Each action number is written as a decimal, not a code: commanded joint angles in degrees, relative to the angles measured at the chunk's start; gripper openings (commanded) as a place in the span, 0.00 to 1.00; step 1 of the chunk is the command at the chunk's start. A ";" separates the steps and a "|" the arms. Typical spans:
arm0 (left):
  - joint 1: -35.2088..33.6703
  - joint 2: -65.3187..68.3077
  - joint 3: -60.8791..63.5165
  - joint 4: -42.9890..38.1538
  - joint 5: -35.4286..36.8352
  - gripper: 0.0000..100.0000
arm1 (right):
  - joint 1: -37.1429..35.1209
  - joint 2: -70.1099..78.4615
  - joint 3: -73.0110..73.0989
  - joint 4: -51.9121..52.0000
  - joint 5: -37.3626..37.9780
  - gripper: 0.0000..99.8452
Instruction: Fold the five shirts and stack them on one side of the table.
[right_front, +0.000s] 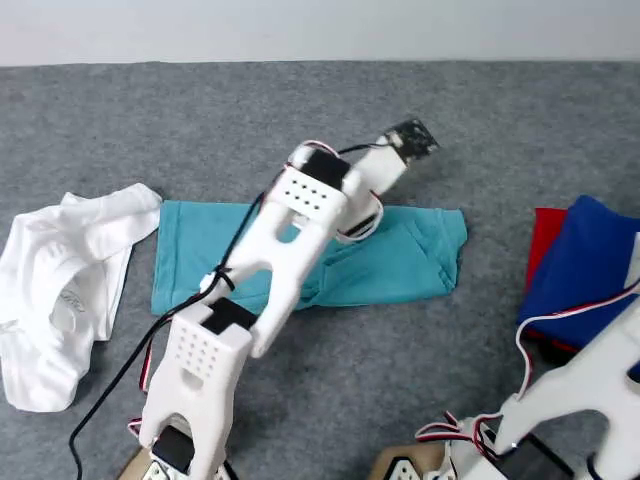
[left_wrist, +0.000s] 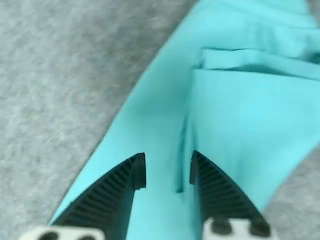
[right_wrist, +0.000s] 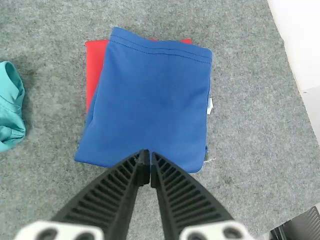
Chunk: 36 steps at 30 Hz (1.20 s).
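Folding the teal shirt (right_front: 400, 255), half-folded mid-table, looks to be the step in hand. The left gripper (left_wrist: 167, 166), jaws apart, hangs just above a crease in it and would next need to drop and pinch an edge. The right gripper (right_wrist: 150, 159), jaws together and empty, hovers over the blue shirt (right_wrist: 150, 95) stacked on the red shirt (right_wrist: 95, 55) at the right side. A crumpled white shirt (right_front: 60, 270) waits at the left. The blue shirt's white tag (right_wrist: 211, 106) is too small to read.

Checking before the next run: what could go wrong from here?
The left gripper is open over a crease in the teal shirt; closing there may pinch extra layers and spoil the fold. The blue shirt lies offset on the red shirt, so the stack may grow crooked.
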 joint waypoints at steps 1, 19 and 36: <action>-1.85 0.18 -3.82 0.79 -1.58 0.15 | 0.75 -2.07 -0.26 2.33 0.62 0.01; 5.36 -2.64 -5.41 20.40 -0.53 0.05 | 0.57 -2.07 -0.26 2.33 0.35 0.01; 2.29 -1.32 0.40 12.92 -0.35 0.02 | 0.57 -1.98 -0.26 2.33 0.44 0.01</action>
